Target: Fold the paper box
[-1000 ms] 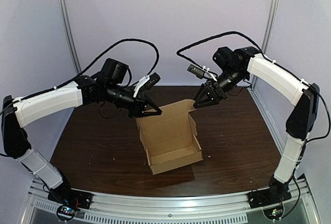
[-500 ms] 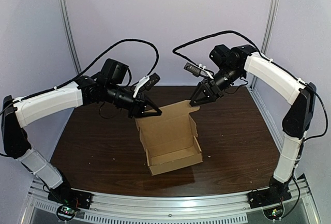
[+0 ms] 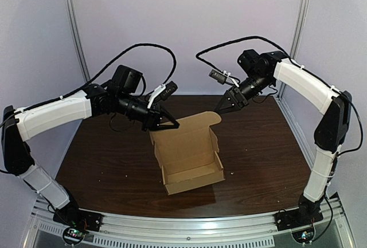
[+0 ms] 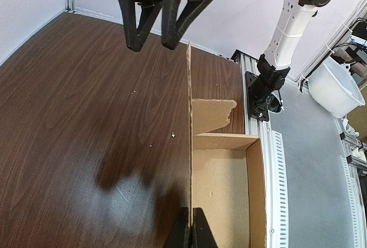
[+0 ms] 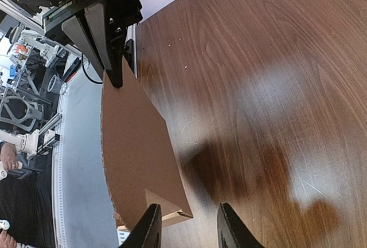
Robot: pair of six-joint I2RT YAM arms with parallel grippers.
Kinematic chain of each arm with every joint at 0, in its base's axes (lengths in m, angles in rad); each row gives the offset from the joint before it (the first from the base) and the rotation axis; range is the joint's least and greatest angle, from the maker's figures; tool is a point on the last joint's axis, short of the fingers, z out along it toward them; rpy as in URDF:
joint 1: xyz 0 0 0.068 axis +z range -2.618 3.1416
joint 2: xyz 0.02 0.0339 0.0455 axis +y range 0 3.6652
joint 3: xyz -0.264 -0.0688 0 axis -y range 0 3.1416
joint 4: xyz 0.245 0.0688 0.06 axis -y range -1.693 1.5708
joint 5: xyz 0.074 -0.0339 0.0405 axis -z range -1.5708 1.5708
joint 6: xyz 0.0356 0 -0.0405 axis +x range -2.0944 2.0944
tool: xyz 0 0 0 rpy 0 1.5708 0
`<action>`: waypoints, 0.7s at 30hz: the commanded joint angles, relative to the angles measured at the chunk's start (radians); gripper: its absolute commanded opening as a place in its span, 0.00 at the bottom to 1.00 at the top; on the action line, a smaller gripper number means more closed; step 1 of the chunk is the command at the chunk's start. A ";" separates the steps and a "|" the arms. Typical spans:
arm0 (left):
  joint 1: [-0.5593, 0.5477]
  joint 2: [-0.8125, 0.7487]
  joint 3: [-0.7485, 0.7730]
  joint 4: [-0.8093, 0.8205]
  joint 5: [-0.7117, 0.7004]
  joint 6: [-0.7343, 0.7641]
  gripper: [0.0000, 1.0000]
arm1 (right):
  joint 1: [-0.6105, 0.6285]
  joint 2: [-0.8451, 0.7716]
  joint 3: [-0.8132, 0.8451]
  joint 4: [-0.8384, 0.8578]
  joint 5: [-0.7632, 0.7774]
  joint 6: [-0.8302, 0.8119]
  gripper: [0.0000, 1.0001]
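We have the paper box [image 3: 189, 156] sitting around the middle of the dark wooden table [image 3: 258, 145]. Its long axis runs from the table's near edge toward its far edge, a touch askew. The open tray [image 3: 195, 174] faces up at the end nearer the table's front, and the lid [image 3: 184, 138] stands upright at the end toward the table's back.

The left gripper [image 3: 171, 125] is clamped on the lid's top corner, on the table's left side. From the left wrist we see that panel edge-on, as a thin line running straight out from between the pinched fingers [image 4: 199, 233], which the frame cuts off at the bottom.

The right gripper [image 3: 225, 106] hangs with its jaws spread, just beside the lid's other top corner, on the side toward the table's back. Touching or not, we cannot tell. From the right wrist the lid's brown back hides most of the tray, and only the tips of that gripper's fingers [image 5: 150, 226] show.
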 commanded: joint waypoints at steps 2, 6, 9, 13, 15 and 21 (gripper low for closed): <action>0.006 -0.022 -0.006 0.031 -0.039 0.006 0.00 | 0.027 -0.020 -0.012 -0.112 -0.055 -0.124 0.38; 0.007 -0.018 -0.003 0.034 -0.040 0.007 0.00 | 0.046 -0.013 -0.004 -0.224 -0.117 -0.259 0.41; 0.007 -0.017 -0.002 0.036 -0.033 0.007 0.00 | 0.063 0.002 -0.005 -0.235 -0.125 -0.273 0.41; 0.006 -0.017 -0.003 0.036 -0.025 0.007 0.00 | 0.086 0.035 0.016 -0.251 -0.138 -0.279 0.41; 0.006 -0.018 -0.003 0.038 -0.021 0.007 0.00 | 0.095 0.050 0.031 -0.263 -0.146 -0.285 0.40; 0.006 -0.020 -0.006 0.039 0.011 0.006 0.00 | 0.103 0.060 0.029 -0.240 -0.154 -0.260 0.37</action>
